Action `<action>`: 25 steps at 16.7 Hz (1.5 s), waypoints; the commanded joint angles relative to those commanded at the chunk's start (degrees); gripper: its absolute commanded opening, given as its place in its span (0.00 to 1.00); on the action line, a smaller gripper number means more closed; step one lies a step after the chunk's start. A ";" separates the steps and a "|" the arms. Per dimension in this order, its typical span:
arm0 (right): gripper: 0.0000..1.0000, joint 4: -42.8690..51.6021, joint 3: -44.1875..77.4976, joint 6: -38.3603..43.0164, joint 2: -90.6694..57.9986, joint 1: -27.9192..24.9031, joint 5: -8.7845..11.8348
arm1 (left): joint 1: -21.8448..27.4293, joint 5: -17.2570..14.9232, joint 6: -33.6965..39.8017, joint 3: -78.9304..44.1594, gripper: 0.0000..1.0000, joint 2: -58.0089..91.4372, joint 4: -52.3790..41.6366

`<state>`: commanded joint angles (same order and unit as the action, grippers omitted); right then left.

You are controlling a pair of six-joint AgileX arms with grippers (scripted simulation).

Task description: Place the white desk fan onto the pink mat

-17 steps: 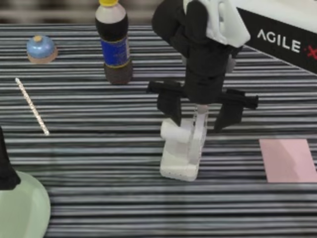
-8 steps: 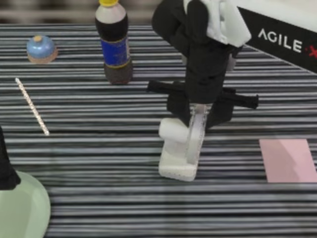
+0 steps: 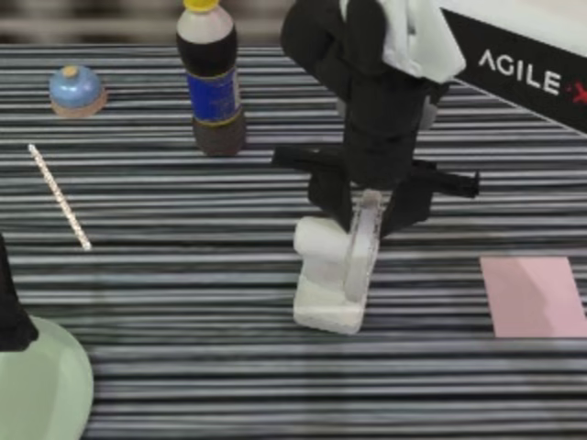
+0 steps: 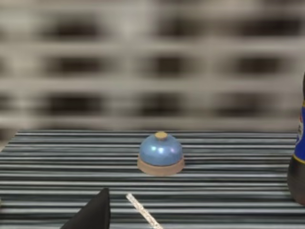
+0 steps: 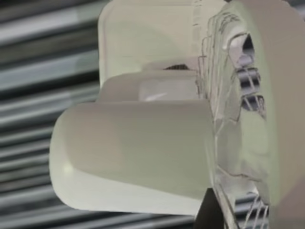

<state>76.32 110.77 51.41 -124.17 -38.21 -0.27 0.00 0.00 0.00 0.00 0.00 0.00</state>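
Observation:
The white desk fan (image 3: 328, 275) stands on the striped table near the middle, its round grille edge-on and its motor housing pointing to the left. My right gripper (image 3: 367, 213) comes down from above and is shut on the top of the grille. The right wrist view is filled by the white desk fan (image 5: 133, 152), with one dark fingertip (image 5: 209, 214) against the grille. The pink mat (image 3: 534, 295) lies flat at the table's right, apart from the fan. My left arm (image 3: 11, 316) is parked at the left edge.
A cola bottle (image 3: 212, 78) stands behind and left of the fan. A blue bell (image 3: 76, 90) sits at the back left, and a thin speckled rod (image 3: 59, 195) lies in front of it. A pale green rounded object (image 3: 41, 385) fills the front left corner.
A second ago my right gripper's fingers stood wide apart on either side of the grille; they have closed onto it. The fan has shifted very slightly to the left.

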 joint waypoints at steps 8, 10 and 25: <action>0.00 11.26 12.62 -0.04 -1.18 -0.33 0.00 | 0.00 0.00 0.00 0.00 1.00 0.00 0.00; 0.00 11.26 12.62 -0.04 -1.18 -0.33 0.00 | 0.00 0.00 0.00 0.00 1.00 0.00 0.00; 0.00 5.01 -14.71 40.96 19.58 18.61 -0.01 | 0.00 0.00 0.00 0.00 1.00 0.00 0.00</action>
<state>81.33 96.06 92.37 -104.59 -19.60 -0.27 0.00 0.00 0.00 0.00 0.00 0.00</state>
